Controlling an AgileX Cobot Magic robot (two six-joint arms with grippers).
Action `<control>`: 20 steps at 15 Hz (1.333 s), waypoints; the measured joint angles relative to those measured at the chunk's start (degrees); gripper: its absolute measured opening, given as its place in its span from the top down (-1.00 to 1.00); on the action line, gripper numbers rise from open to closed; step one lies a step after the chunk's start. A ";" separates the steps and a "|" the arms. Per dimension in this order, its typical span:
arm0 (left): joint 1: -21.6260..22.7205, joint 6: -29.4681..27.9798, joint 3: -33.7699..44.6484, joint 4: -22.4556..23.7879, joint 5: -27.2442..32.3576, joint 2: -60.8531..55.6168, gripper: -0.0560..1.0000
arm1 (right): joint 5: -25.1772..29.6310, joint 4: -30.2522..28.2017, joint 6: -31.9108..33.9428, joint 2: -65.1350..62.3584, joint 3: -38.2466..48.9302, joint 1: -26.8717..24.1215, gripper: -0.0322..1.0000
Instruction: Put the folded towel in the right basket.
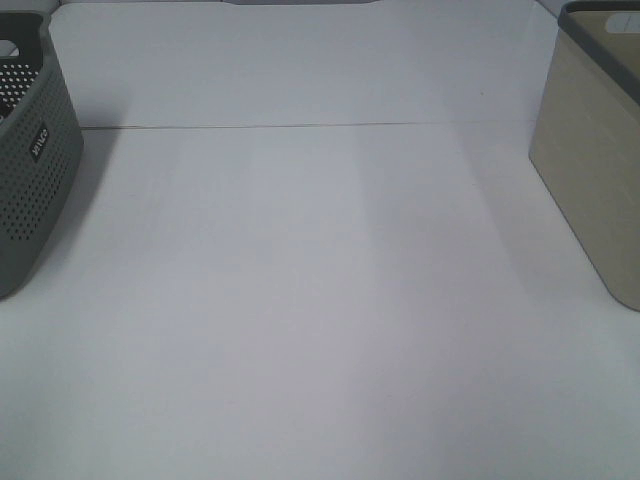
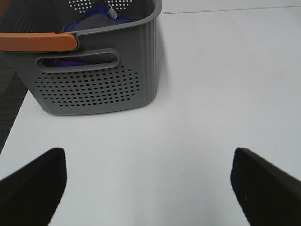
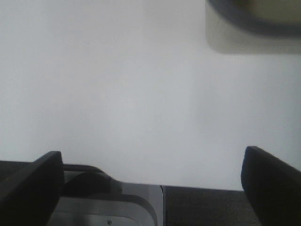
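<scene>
Both pincers hang wide apart and hold nothing over a white table (image 1: 320,300). In the left wrist view, the left pincer (image 2: 148,186) shows two dark fingers (image 2: 33,188) spread to the frame's edges, bare table between them. In the right wrist view, the right pincer (image 3: 150,183) is spread just as wide, its fingers (image 3: 270,186) above the table's near edge (a grey, blurred piece of equipment lies below that edge).

Beyond the left pincer stands the grey basket (image 2: 96,80), perforated, with an orange bar (image 2: 37,41) across its rim and blue and grey cloth (image 2: 94,21) inside. From the high camera it sits at the table's left edge, a small label (image 1: 39,141) on its wall. The right basket (image 1: 590,180), beige with a dark rim, stands at the right edge, well apart from it.

The towel shows in no view; where it lies cannot be told.
</scene>
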 joint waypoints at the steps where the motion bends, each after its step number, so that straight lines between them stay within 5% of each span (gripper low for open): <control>1: 0.00 0.00 0.00 0.00 0.00 0.00 -0.77 | -0.23 -0.34 0.00 -3.90 4.41 0.00 -0.96; 7: 0.00 0.00 0.00 0.00 0.00 0.00 -0.77 | -10.31 -4.58 0.06 -37.01 25.67 0.00 -0.96; 10: 0.00 0.00 0.00 0.00 0.00 0.00 -0.77 | -10.77 -7.28 0.11 -52.14 27.90 0.11 -0.96; 20: 0.00 0.00 0.00 0.00 0.00 0.00 -0.77 | -6.25 -16.90 10.26 -57.52 29.56 9.57 -0.96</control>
